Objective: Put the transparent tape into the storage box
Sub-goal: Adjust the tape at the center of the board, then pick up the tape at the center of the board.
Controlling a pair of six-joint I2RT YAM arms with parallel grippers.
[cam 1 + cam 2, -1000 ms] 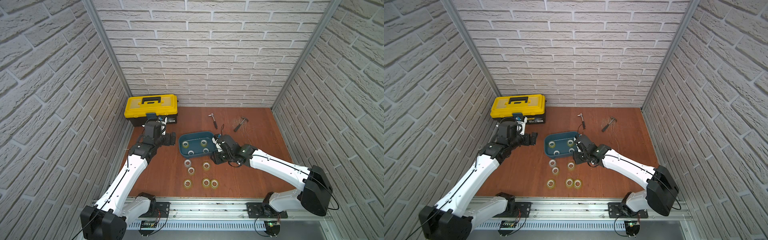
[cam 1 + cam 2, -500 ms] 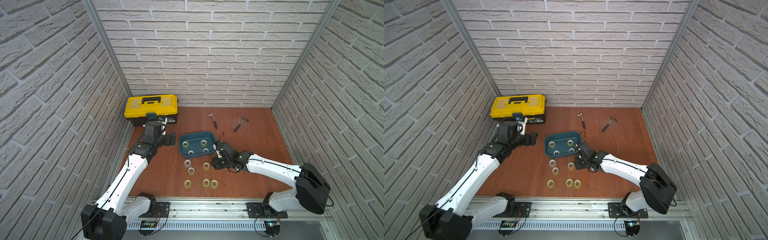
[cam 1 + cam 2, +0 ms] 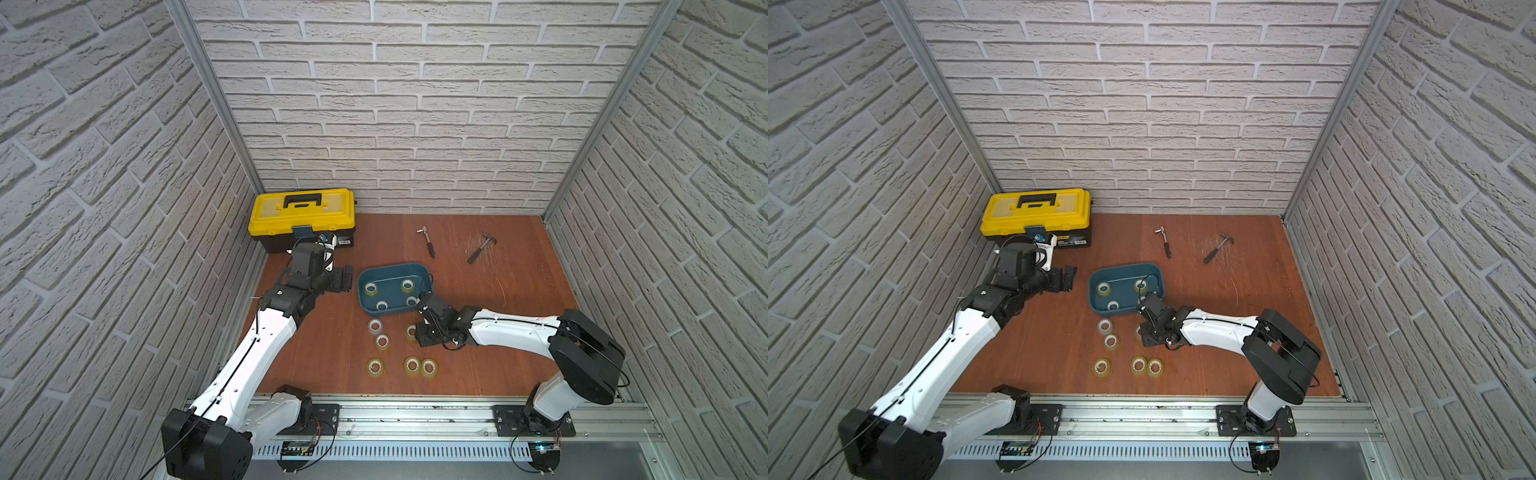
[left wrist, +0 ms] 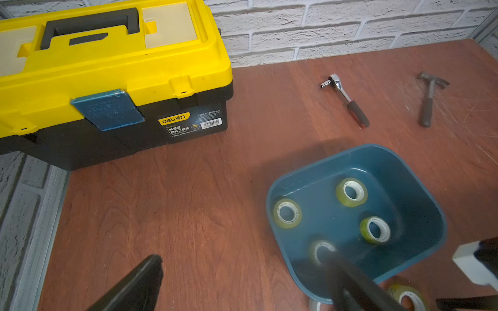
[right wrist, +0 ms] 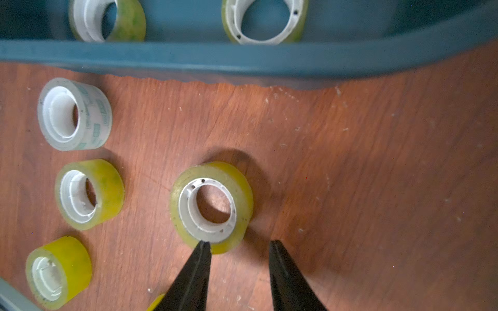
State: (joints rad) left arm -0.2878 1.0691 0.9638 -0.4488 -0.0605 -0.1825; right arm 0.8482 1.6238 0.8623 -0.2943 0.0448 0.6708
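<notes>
- A black plastic toolbox with a yellow lid (image 3: 302,212) stands shut at the 10 o'clock corner of the brown wooden table (image 3: 519,353), against the brick wall.
- The left fingers (image 4: 134,285) are spread wide and empty above the table. They are at 9 o'clock from the storage box, near its wall but not touching it.
- The shallow dark teal plastic storage box (image 3: 392,266) sits near the table's middle. Four rolls of transparent tape (image 3: 370,288) lie flat on its floor.
- Six more rolls rest on the table at 6 o'clock from the box: one clear roll with greenish print (image 5: 74,114), the others yellowish.
- The yellowish tape roll with a white core (image 5: 213,207) lies flat just outside the box's near wall, at 5 o'clock from the box's middle.
- The right fingers (image 5: 194,274) stand parted and grasp nothing. One tip is over that roll's near rim, and the other is outside the roll over bare wood.
- A chrome ratchet wrench with a black handle (image 3: 428,243) lies at 1 o'clock from the box.
- A small dark hammer (image 3: 480,249) lies at 2 o'clock from the box, well apart from it.
</notes>
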